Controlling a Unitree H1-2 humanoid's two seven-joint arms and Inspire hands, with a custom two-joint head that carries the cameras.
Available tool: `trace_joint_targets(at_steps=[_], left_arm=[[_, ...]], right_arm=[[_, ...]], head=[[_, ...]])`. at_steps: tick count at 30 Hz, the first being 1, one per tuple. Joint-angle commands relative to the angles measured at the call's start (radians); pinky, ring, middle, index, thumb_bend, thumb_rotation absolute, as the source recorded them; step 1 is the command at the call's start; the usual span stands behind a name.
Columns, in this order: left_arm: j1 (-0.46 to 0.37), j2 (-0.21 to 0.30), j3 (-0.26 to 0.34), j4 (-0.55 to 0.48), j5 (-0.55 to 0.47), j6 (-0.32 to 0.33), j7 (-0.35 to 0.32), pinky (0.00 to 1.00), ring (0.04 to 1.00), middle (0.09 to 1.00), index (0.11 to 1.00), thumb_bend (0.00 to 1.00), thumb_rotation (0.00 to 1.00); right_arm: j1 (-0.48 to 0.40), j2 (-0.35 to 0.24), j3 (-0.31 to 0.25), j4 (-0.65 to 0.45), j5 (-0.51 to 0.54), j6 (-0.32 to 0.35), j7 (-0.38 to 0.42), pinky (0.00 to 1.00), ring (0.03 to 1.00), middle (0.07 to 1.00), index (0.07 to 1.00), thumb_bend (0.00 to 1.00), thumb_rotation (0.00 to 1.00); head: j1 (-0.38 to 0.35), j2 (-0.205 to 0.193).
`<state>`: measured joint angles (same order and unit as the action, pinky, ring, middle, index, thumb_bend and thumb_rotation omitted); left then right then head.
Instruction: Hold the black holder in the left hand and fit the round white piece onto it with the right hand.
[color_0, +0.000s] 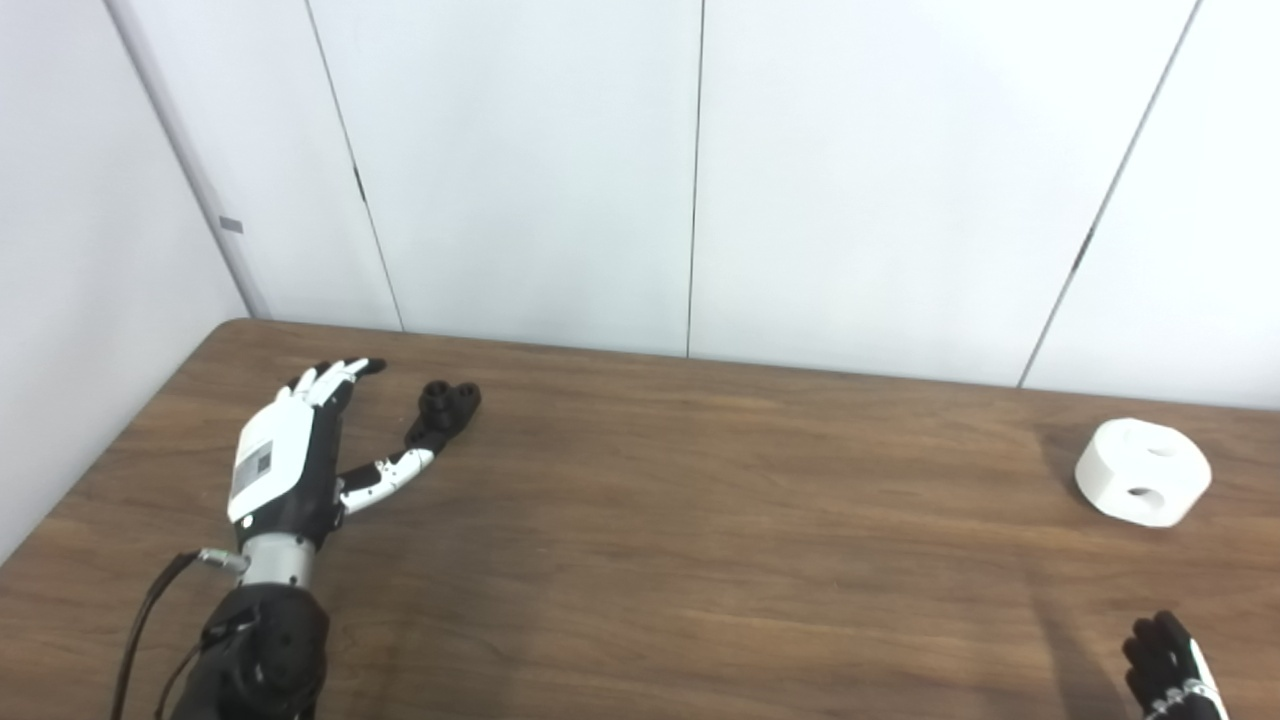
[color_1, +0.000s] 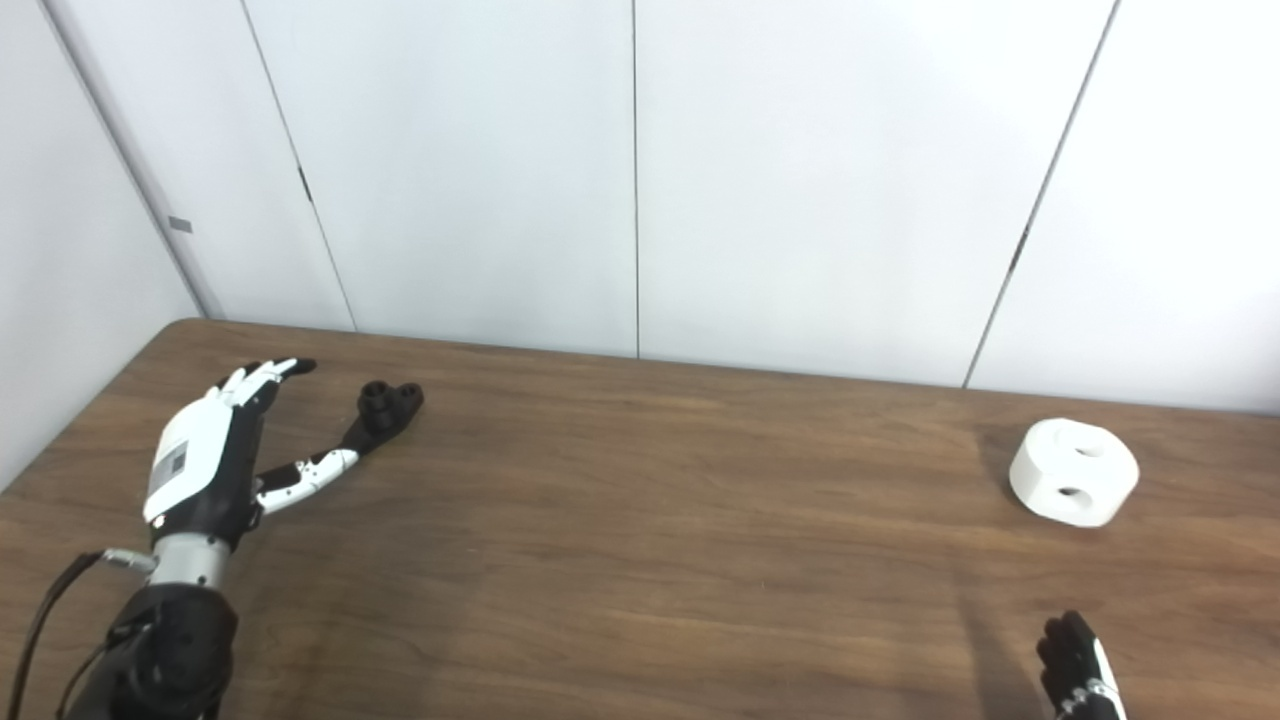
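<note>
The small black holder lies on the wooden table at the far left, with round sockets on top. My left hand hovers just left of it, open, fingers stretched toward the back and the thumb tip reaching to the holder's near end. The round white piece, a thick disc with two holes, rests at the far right of the table. Only the black fingertips of my right hand show at the bottom right corner, well in front of the white piece and apart from it.
White wall panels rise right behind the table's back edge. The table's left edge runs close beside my left arm. A black cable trails from the left wrist.
</note>
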<state>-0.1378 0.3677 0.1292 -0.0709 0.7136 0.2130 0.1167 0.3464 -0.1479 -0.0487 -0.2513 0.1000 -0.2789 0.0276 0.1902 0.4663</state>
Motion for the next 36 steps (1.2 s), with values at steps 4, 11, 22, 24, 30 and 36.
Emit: trace_joint_targets(at_steps=[4, 11, 22, 24, 30, 36], left_arm=[[-0.073, 0.039, -0.037, 0.045, 0.058, 0.043, 0.015, 1.00, 0.982, 0.925, 0.826, 0.83, 0.50], [-0.129, 0.041, -0.081, 0.125, 0.073, 0.104, 0.015, 1.00, 0.982, 0.926, 0.807, 0.84, 0.49], [-0.186, 0.034, -0.092, 0.214, 0.047, 0.144, 0.043, 1.00, 0.990, 0.933, 0.784, 0.82, 0.47], [-0.199, 0.031, -0.090, 0.239, 0.048, 0.153, 0.060, 1.00, 0.992, 0.936, 0.783, 0.81, 0.44], [-0.224, 0.037, -0.105, 0.289, 0.050, 0.174, 0.091, 1.00, 0.997, 0.940, 0.791, 0.81, 0.44], [-0.241, 0.042, -0.125, 0.310, 0.052, 0.206, 0.090, 1.00, 0.999, 0.941, 0.806, 0.82, 0.44]], right_arm=[[-0.009, 0.047, 0.013, 0.020, -0.004, 0.016, -0.010, 1.00, 0.955, 0.955, 0.968, 0.56, 1.00], [-0.008, 0.043, 0.015, 0.025, -0.005, 0.007, -0.007, 0.99, 0.946, 0.948, 0.961, 0.56, 1.00], [-0.008, 0.041, 0.015, 0.026, 0.006, 0.006, -0.004, 1.00, 0.956, 0.951, 0.957, 0.56, 1.00], [-0.007, 0.041, 0.015, 0.023, 0.004, 0.011, -0.005, 1.00, 0.954, 0.952, 0.959, 0.56, 1.00], [-0.005, 0.039, 0.014, 0.018, 0.011, 0.014, -0.003, 1.00, 0.954, 0.951, 0.959, 0.55, 1.00], [-0.001, 0.036, 0.012, 0.019, 0.014, 0.009, -0.002, 1.00, 0.959, 0.953, 0.957, 0.57, 1.00]], head=[[0.000, 0.002], [0.002, 0.004], [0.001, 0.008], [0.002, 0.009], [0.004, 0.011], [0.006, 0.016]])
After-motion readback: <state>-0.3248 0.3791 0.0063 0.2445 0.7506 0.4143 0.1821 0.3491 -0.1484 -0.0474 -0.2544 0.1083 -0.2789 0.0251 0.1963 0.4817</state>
